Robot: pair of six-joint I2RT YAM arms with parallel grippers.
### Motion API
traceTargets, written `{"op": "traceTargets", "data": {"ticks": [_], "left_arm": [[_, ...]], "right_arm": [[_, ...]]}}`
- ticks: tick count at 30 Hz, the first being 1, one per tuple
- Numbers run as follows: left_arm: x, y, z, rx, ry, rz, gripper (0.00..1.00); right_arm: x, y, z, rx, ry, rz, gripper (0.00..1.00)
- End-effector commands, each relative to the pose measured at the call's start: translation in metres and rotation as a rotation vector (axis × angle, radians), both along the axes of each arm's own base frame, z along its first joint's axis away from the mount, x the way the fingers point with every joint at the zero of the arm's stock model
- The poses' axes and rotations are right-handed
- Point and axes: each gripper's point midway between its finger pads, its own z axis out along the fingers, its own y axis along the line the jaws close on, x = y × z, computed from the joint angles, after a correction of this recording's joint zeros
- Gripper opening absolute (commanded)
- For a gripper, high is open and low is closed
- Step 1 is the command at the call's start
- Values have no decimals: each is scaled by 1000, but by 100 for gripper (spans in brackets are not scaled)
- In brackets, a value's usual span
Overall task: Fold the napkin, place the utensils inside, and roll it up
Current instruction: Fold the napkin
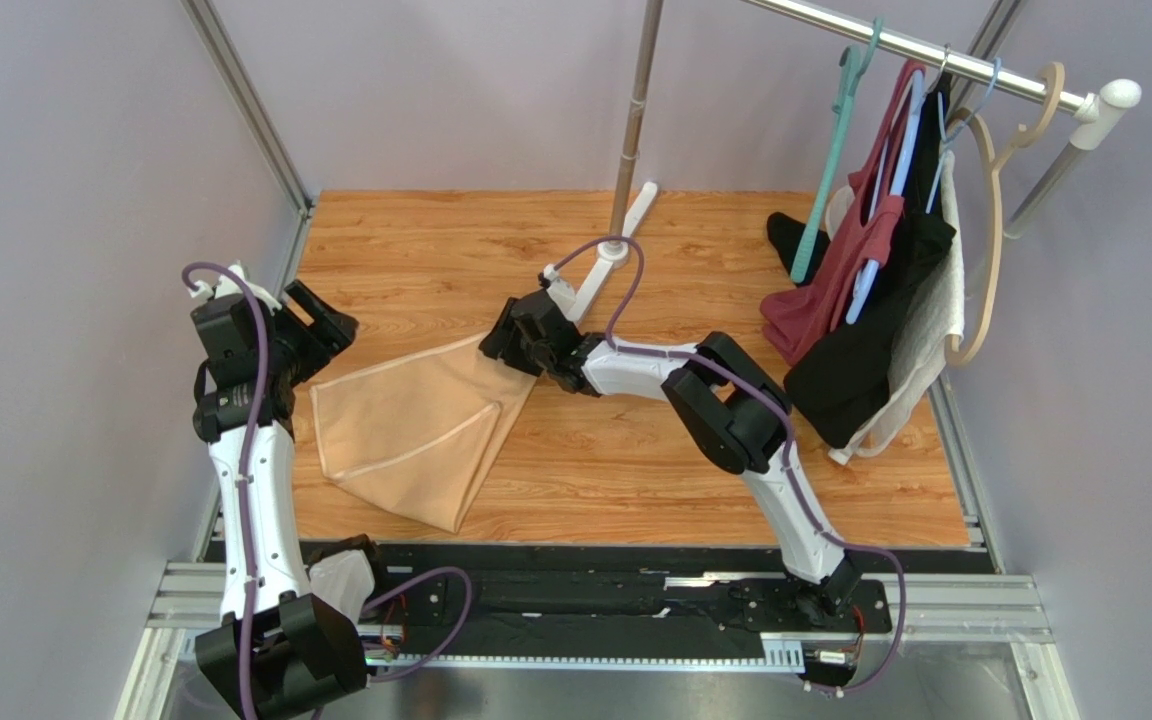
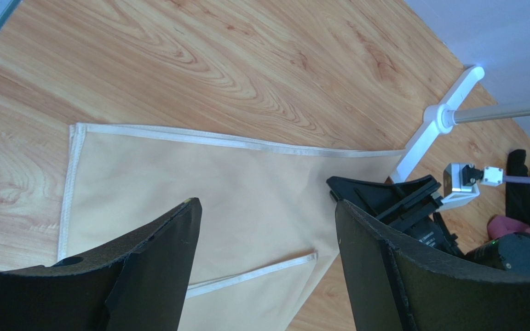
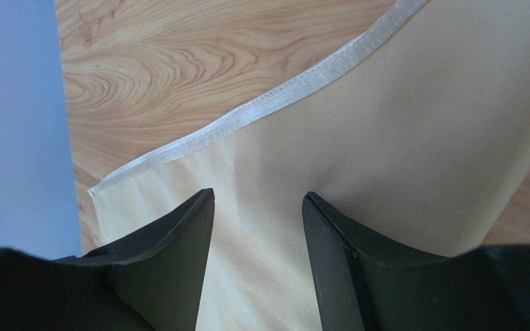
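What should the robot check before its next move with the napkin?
1. Napkin flat on the table: ok, and one flap is already folded over.
2. Right gripper at the napkin's right corner: ok, cloth lies between its fingers.
3. Right gripper pinching the cloth: not ok, the jaws stand apart.
4. Left gripper free to help: ok, it is open, empty and above the napkin's left part.
5. Spoon in sight for later: not ok, no view shows it.
6. Room between the right gripper and the white pole foot: cannot tell, they look close from above.
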Motion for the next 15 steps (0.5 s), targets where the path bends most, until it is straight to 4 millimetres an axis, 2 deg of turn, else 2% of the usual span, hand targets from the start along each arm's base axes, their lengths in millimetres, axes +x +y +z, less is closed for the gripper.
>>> {"op": "traceTargets", "data": {"ticks": [1, 7, 11, 13, 15], "left_arm": [[2, 0, 12, -5, -50, -3, 80], [4, -3, 12, -20, -55, -19, 80], [3, -1, 8, -16, -41, -11, 80], [3, 1, 3, -17, -23, 3, 80], [3, 1, -3, -29, -5, 4, 79]], "right_arm": [[-12, -10, -35, -67, 83, -146, 57], [-13, 16, -15, -61, 35, -78, 57], [-6, 28, 30, -30, -101, 14, 58], [-4, 26, 54, -74, -203, 80, 59], [4, 18, 68, -122, -269, 98, 59]]}}
